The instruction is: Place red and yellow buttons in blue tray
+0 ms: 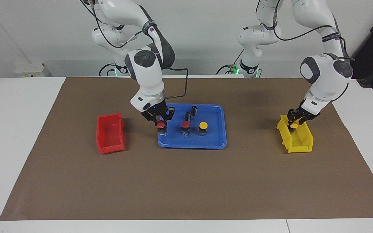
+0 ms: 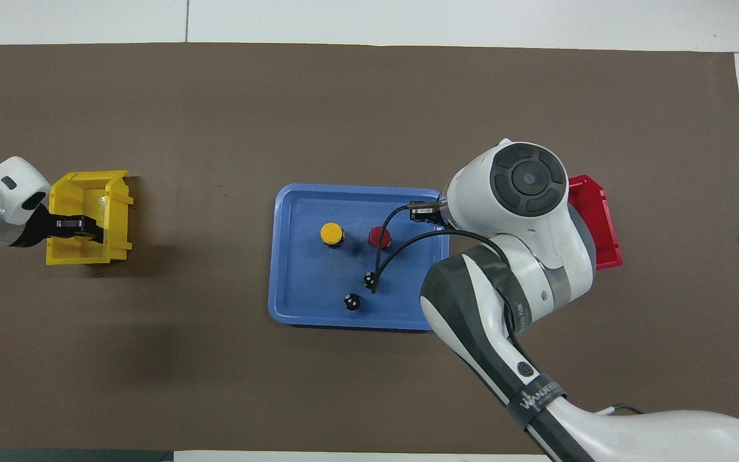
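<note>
The blue tray (image 1: 219, 142) lies mid-table. In it stand a red button (image 1: 185, 125) and a yellow button (image 1: 203, 125); above it, toward the right arm's end, is another red button (image 1: 161, 124). My right gripper (image 1: 160, 120) holds that red button, lifted above the table. In the overhead view the right arm hides that button; the tray (image 2: 283, 256), one red button (image 2: 379, 236) and the yellow button (image 2: 331, 233) show. My left gripper (image 1: 292, 124) reaches into the yellow bin (image 1: 299, 142), part open around a yellow button (image 1: 294, 122). It also shows in the overhead view (image 2: 81, 226).
Two dark capless cylinders (image 1: 194, 110) (image 1: 188, 116) stand in the tray, nearer to the robots than the buttons. A red bin (image 1: 108, 136) sits beside the tray toward the right arm's end. A brown mat covers the table.
</note>
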Tool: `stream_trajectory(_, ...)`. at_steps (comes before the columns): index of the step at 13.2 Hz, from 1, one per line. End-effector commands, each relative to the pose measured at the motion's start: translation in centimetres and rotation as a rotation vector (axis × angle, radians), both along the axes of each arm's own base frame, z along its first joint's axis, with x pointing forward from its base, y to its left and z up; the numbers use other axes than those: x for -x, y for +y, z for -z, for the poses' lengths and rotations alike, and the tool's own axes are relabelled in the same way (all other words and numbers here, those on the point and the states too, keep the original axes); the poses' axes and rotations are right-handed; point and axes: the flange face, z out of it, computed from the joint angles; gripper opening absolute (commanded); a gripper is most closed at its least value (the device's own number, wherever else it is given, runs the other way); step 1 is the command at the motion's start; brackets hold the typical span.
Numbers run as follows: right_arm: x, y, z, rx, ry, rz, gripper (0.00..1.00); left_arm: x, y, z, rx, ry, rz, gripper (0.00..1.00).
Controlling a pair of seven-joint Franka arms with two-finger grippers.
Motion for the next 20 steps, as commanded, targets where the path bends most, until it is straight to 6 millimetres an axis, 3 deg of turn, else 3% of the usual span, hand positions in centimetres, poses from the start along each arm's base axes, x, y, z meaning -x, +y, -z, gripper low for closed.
stream_trajectory(1,0.7,0.6,1.2,-0.002,-0.003,0.017,0.35,0.0,0.2,1.5,-0.018,-0.012,0.011,0.21)
stream_trajectory(2,1.2,1.9,1.9,0.001,0.001,0.01,0.36,0.0,0.2,1.3,-0.017,-0.009,0.008,0.01)
stream_trajectory(4,1.9,2.6,3.3,0.011,0.013,0.005,0.37,-1.1,0.0,-0.4,-0.016,0.006,0.008,0.01)
stream_trajectory(6,2.4,2.5,4.5,0.006,0.002,0.003,0.41,-2.8,-0.5,-5.7,-0.078,0.045,0.021,0.01)
stream_trajectory(7,2.6,2.4,4.9,0.006,0.002,0.003,0.49,-4.0,-2.5,-9.4,-0.155,0.052,0.008,0.01)
stream_trajectory(8,2.5,2.3,4.8,0.011,0.009,0.002,0.73,-4.3,-4.2,-10.9,-0.159,0.056,-0.024,0.01)
stream_trajectory(9,2.1,1.9,4.4,0.014,0.01,0.01,1.0,-4.1,-6.6,-10.8,-0.136,0.051,-0.044,0.01)
stream_trajectory(10,1.4,1.3,3.3,0.018,0.008,0.019,1.0,-3.4,-9.5,-9.4,-0.108,0.047,-0.07,0.01)
stream_trajectory(12,-1.4,-3.0,-2.4,0.05,0.028,0.086,1.0,-2.2,-14.6,-7.9,-0.099,0.04,-0.079,0.01)
stream_trajectory(14,-2.8,-8.6,-8.7,0.065,0.047,0.161,1.0,-0.7,-21.9,-7.4,-0.07,0.033,-0.134,0.01)
stream_trajectory(17,-1.0,-17.4,-15.3,0.064,0.057,0.117,1.0,2.0,-30.1,-7.0,0.017,0.028,-0.158,0.01)
stream_trajectory(19,1.2,-21.7,-19.1,0.041,0.067,0.084,1.0,3.2,-34.5,-4.7,0.028,0.02,-0.163,0.01)
stream_trajectory(20,1.9,-23.4,-20.4,0.017,0.062,0.073,1.0,3.3,-35.6,-3.4,0.03,0.015,-0.169,0.01)
